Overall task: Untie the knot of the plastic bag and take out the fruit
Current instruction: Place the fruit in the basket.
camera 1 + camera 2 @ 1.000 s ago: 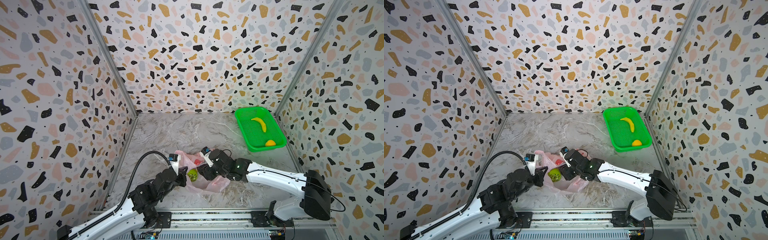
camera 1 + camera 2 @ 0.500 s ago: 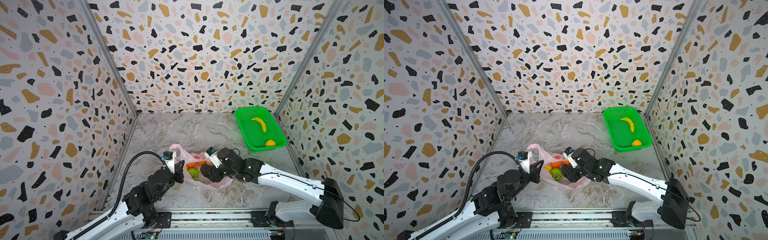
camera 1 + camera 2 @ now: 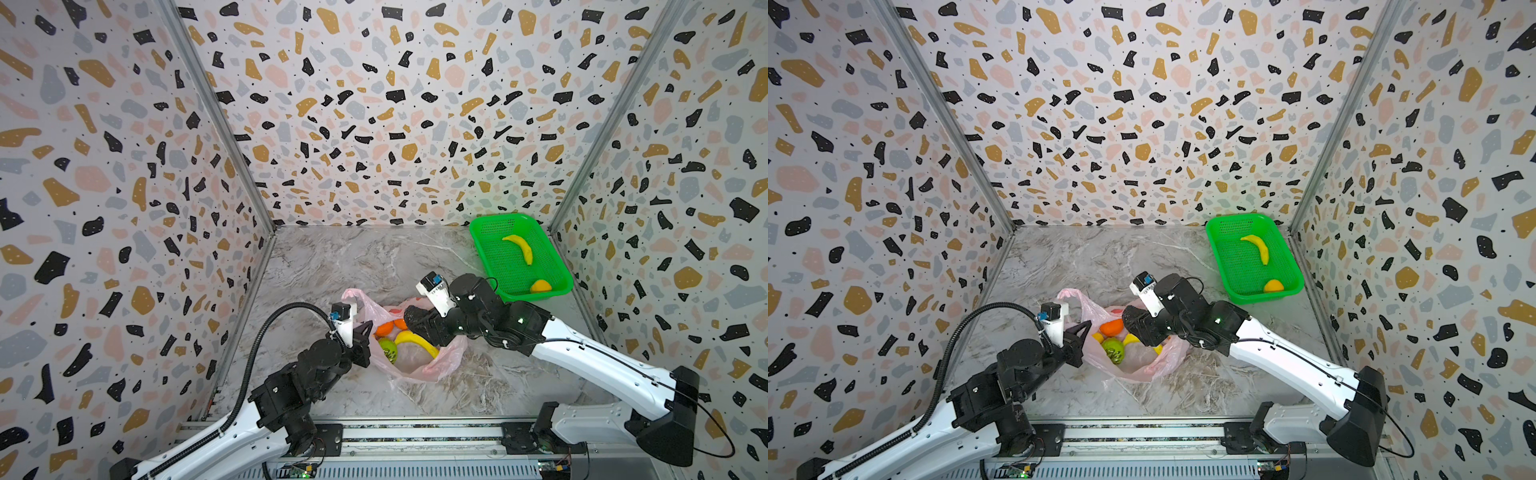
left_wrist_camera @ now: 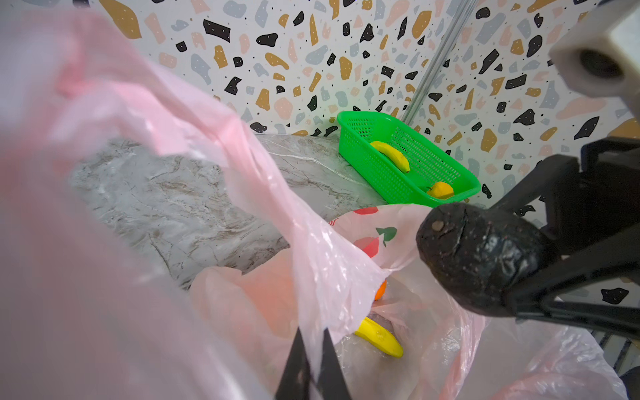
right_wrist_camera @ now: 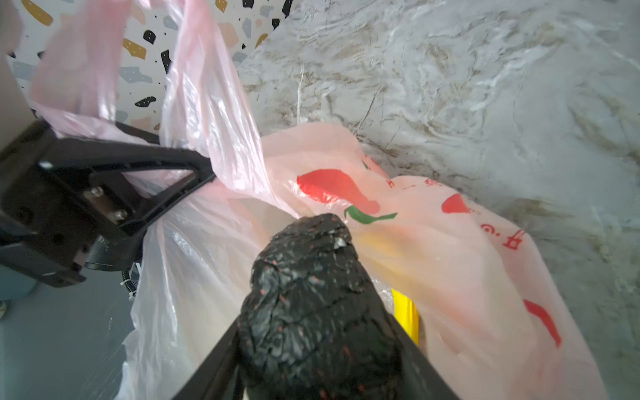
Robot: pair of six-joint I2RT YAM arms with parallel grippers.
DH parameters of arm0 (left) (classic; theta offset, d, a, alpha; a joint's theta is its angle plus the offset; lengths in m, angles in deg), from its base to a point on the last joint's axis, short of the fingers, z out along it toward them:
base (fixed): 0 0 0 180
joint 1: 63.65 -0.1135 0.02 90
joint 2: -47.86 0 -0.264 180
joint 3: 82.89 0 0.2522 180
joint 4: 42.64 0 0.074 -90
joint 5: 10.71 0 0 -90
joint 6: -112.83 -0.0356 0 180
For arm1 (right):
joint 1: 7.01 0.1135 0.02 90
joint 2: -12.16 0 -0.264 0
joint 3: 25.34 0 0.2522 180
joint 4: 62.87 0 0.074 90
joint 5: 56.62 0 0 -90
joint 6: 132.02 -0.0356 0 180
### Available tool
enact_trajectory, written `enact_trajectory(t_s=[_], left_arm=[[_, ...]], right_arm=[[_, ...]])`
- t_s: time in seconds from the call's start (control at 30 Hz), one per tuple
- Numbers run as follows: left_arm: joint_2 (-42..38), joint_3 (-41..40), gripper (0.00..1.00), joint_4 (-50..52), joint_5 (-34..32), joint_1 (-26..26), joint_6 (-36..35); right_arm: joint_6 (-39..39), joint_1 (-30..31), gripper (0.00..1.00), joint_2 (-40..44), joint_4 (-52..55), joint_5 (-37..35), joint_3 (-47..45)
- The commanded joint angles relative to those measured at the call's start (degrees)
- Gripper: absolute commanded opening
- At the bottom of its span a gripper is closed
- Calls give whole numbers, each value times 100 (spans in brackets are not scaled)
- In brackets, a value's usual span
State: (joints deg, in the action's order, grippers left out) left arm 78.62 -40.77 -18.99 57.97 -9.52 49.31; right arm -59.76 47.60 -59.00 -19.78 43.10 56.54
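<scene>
Enclosure: three walls (image 3: 374, 104) in terrazzo print, with ochre, black, grey and pink chips on white. They meet at bare metal posts (image 3: 216, 120). The floor is a grey-beige, marble-veined tabletop (image 3: 353, 262) with a matte finish. A metal rail (image 3: 415, 434) runs along the 6 o'clock edge, and both arms are mounted on it. The clock is set on the tabletop, with 12 at the back wall.

- 2 o'clock, in the back corner: green mesh basket (image 3: 498, 270). It holds a banana (image 3: 519, 248) and a lemon-like piece (image 3: 540, 286), which lie apart.
- 6 o'clock: plastic bag (image 3: 440, 361) lying on the tabletop with its mouth open upward. One handle loop (image 3: 353, 296) stands up at the bag's 10 o'clock.
- Inside the bag, close together: tangerine (image 3: 384, 328), green fruit (image 3: 388, 348) and a yellow banana-shaped piece (image 3: 417, 343).
- Left gripper (image 3: 365, 336) is at the bag's 9 o'clock rim. Its jaws are together and pinch the pink film, which the left wrist view shows running between the tips.
- Right gripper (image 3: 422, 325) reaches in from 4 o'clock. Its jaws are clamped on the blackish avocado (image 5: 311, 294), held over the bag's 12-to-1 o'clock rim above the other fruit. Contact with the film cannot be told.
</scene>
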Motion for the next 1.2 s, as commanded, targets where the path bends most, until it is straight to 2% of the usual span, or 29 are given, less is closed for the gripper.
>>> enact_trajectory(t_s=[0.0,0.1,0.27,0.37,0.5,0.6,0.8,0.97,1.17], left_arm=[[0,-75,0,-338,53,29,-108],[-4,-93,0,-365,67,36,-99],[104,-68,0,-249,30,45,-90],[197,42,0,30,0,63,-30],[190,104,0,361,-8,80,109],[185,140,0,594,-100,100,173],[115,134,0,657,-273,111,167],[-25,111,0,803,-379,122,272],[-15,130,0,920,-374,168,336]], right_arm=[[163,-145,54,244,257,93,296],[207,-646,54,376,238,136,387],[289,-2287,54,344,-80,47,359],[370,-3157,54,80,-312,-175,300],[556,-3958,54,-450,-855,-1063,148],[546,-4577,54,-1006,-1413,-1155,88],[385,-5329,54,-2301,-2080,-1109,372],[464,-5519,58,-3060,-2095,-1167,723],[526,-5520,86,-3275,-1888,-1158,953]])
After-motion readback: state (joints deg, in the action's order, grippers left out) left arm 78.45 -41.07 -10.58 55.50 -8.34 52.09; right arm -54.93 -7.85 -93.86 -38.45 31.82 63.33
